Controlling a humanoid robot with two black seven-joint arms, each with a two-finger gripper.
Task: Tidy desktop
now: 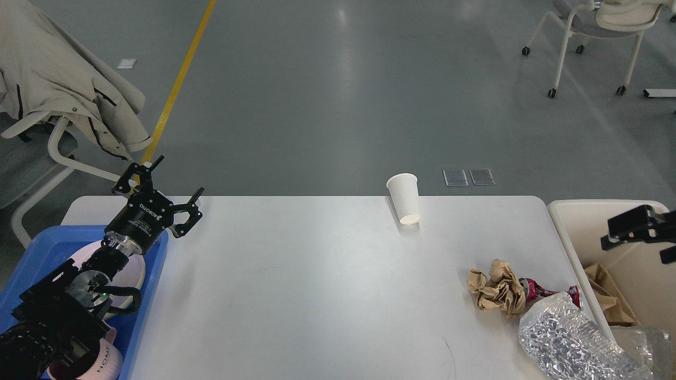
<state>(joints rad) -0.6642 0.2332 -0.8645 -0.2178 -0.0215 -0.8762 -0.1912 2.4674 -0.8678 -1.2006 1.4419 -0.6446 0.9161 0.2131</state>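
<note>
The white desktop (317, 285) holds a white paper cup (404, 199) near its far edge. At the right front lie a wad of crumpled brown paper (496, 293), a crushed red wrapper (538, 289) and a crinkled silver foil bag (565, 343). My left gripper (179, 175) hangs open and empty over the far left corner, above the blue tray (31, 248). My right gripper (636, 227) reaches in from the right edge over the cream bin (573, 237). It looks dark and is partly cut off, and nothing shows in it.
The blue tray carries a pale pink plate (134, 272) and a pink cup (103, 359) marked HOME. Brown paper (607, 298) lies in the bin. A chair with a beige coat (58, 84) stands beyond the left corner, and another chair (597, 31) at the far right.
</note>
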